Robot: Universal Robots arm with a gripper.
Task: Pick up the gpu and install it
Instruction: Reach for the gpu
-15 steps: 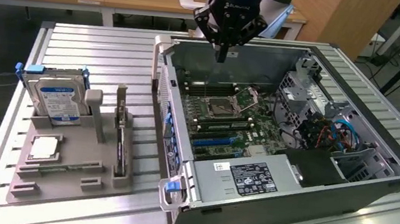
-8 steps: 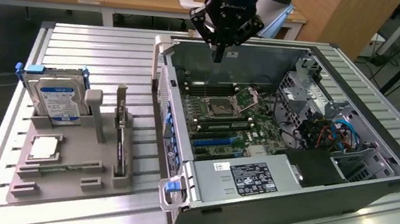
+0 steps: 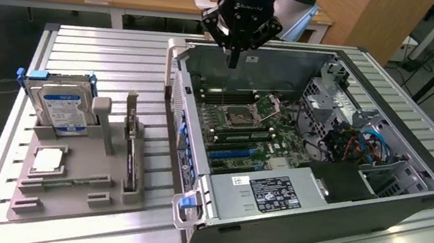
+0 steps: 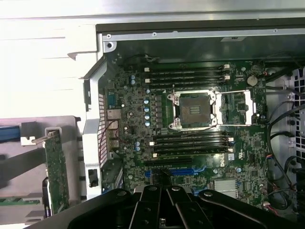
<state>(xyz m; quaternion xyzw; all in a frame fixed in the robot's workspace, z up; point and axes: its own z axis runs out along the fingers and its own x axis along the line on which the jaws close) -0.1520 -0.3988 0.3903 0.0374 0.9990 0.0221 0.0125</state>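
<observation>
The gpu (image 3: pixel 131 151) stands on edge in a slot of the grey holder (image 3: pixel 69 193) at the exterior view's left, its pale bracket end pointing up. In the wrist view the gpu (image 4: pixel 56 174) looks like a greenish card with a metal bracket, beside the case wall. My gripper (image 3: pixel 232 62) hangs over the far part of the open computer case (image 3: pixel 339 203), well apart from the gpu. The fingers (image 4: pixel 153 207) are shut with nothing between them. Below them lies the motherboard (image 4: pixel 128 124) with its blue card slot (image 4: pixel 178 171).
On the holder, a silver hard drive (image 3: pixel 59 106) with a blue-white label stands upright and a square chip (image 3: pixel 47 160) lies flat. The case holds a power supply (image 3: pixel 274 192), cables (image 3: pixel 366 144) and an empty processor socket (image 4: pixel 193 109). Desks stand behind the slatted table (image 3: pixel 102 53).
</observation>
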